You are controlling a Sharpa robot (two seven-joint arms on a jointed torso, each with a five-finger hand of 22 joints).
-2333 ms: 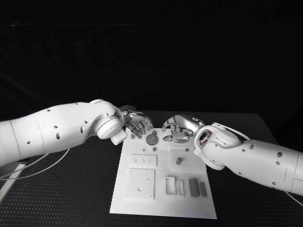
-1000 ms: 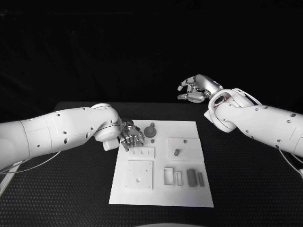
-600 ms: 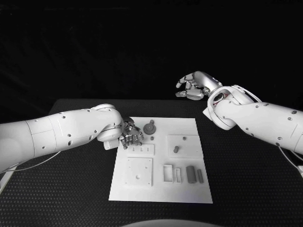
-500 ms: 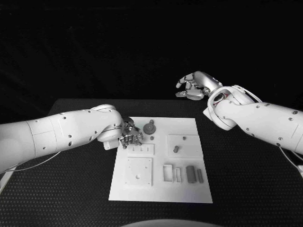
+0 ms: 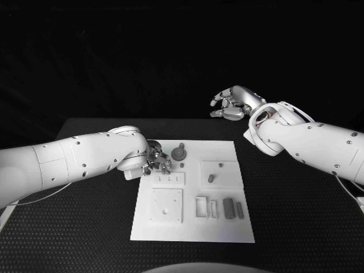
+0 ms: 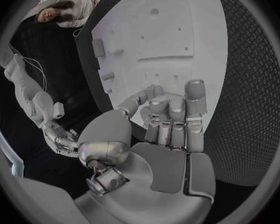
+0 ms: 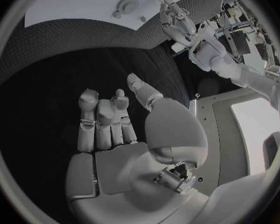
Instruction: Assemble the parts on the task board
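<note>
Hovering over the task board (image 5: pixel 193 227) — left hand (image 5: pixel 157 160) empty, right hand (image 5: pixel 231 103) curled, empty

One task board (image 5: pixel 194 233) lies on one black table (image 5: pixel 313 227). Two hands show: one left hand (image 5: pixel 157 160) and one right hand (image 5: pixel 231 103). The grey parts on the board number at least seven as far as can be told: one round disc (image 5: pixel 180 152) toward 11 o'clock with two small pegs by it, two short pegs (image 5: pixel 220 165) (image 5: pixel 211 178) near the middle toward 1 o'clock, and two long bars (image 5: pixel 228 208) (image 5: pixel 241 211) side by side toward 5 o'clock.
</note>
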